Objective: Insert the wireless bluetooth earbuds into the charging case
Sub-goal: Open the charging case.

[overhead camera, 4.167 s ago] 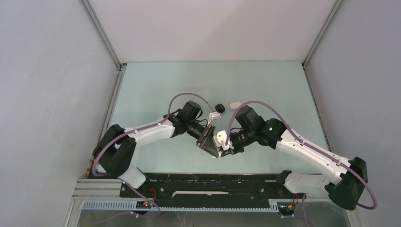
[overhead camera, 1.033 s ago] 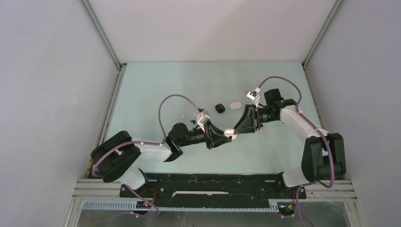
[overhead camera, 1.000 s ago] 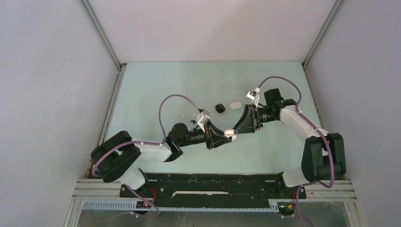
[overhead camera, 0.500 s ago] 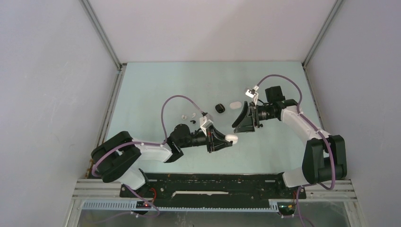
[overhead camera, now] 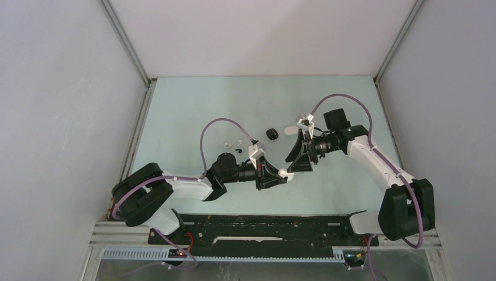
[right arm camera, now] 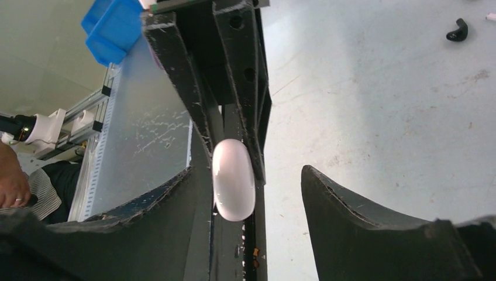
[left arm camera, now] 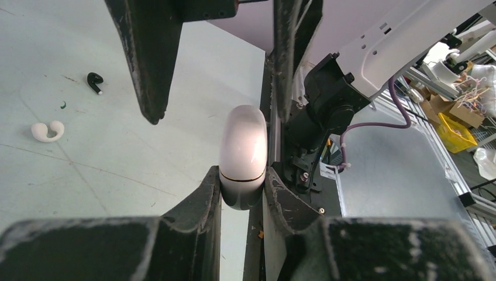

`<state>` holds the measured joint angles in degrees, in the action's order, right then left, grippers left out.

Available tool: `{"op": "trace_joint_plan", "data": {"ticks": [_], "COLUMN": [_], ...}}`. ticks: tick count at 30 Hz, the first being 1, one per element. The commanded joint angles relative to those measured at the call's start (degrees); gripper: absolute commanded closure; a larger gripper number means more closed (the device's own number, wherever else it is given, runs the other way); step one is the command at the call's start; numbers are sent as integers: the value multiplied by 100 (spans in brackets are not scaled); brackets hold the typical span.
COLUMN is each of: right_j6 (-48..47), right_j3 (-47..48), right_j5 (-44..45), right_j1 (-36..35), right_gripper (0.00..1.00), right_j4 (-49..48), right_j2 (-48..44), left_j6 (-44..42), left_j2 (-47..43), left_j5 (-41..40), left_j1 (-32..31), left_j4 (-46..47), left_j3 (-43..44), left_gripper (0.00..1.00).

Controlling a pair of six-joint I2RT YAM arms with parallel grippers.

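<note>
While the left gripper (overhead camera: 279, 174) reaches toward the table centre, its jaws are clamped on the white charging case (left arm camera: 243, 153), whose lid seam is closed. The right gripper (right arm camera: 252, 186) faces it with jaws spread wide, one finger on each side of the case and clear of it, holding nothing. Farther out, a black earbud (left arm camera: 93, 81) and a white earbud (left arm camera: 47, 130) lie loose on the table (overhead camera: 193, 105), well apart from the held case. Beyond them sit a black case (overhead camera: 271, 133) and a white case (overhead camera: 289, 128), side by side.
</note>
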<state>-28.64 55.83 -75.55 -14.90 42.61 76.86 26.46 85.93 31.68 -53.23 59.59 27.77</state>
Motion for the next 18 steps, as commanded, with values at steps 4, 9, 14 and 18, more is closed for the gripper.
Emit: {"op": "trace_joint_plan", "data": {"ticks": [4, 9, 14, 18], "right_j6": [-414, -502, -306, -471], "right_j3": [182, 180, 294, 463], "right_j5": [223, 338, 182, -17], "right_j1": [-122, -164, -5, 141], "right_gripper": [33, 35, 38, 39], "right_j4": [240, 283, 286, 610], "right_j2": [229, 425, 663, 907], "left_j6": [-232, -322, -445, -496], "left_j2": [-365, -356, -380, -382], "left_j5": [39, 47, 44, 43], "left_j1": [-29, -94, -189, -214], "left_j4": [-108, -147, -216, -246], "left_j3": [264, 264, 249, 221], "left_gripper": [100, 100, 100, 100]}}
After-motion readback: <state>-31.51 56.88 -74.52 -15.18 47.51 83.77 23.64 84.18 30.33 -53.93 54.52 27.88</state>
